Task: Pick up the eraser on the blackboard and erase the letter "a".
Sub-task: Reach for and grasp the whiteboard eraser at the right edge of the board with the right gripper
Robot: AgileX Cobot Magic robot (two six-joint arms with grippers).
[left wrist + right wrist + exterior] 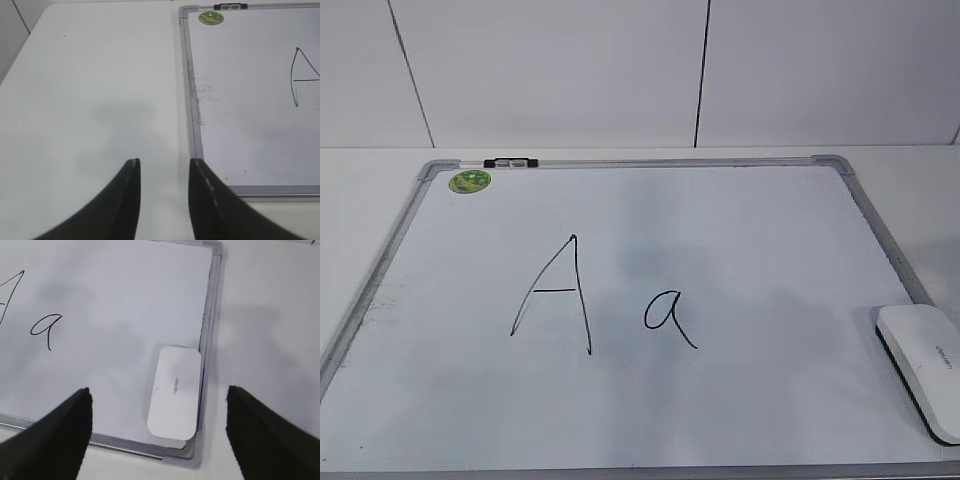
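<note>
Approach step, nothing grasped. Right gripper spread wide above eraser, which lies at blackboard right frame edge. Left gripper parted, idle. Next: descend, clamp eraser, sweep letter "a".

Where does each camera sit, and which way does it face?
Exterior: in front of the table, angled down at the blackboard; no robot parts show.
Left wrist: above the table beside the board's left frame; two dark fingers, slightly apart, show.
Right wrist: above the board's near right corner, over the eraser; fingers wide apart.
Shared: exterior and right wrist both show the letter "a".
</note>
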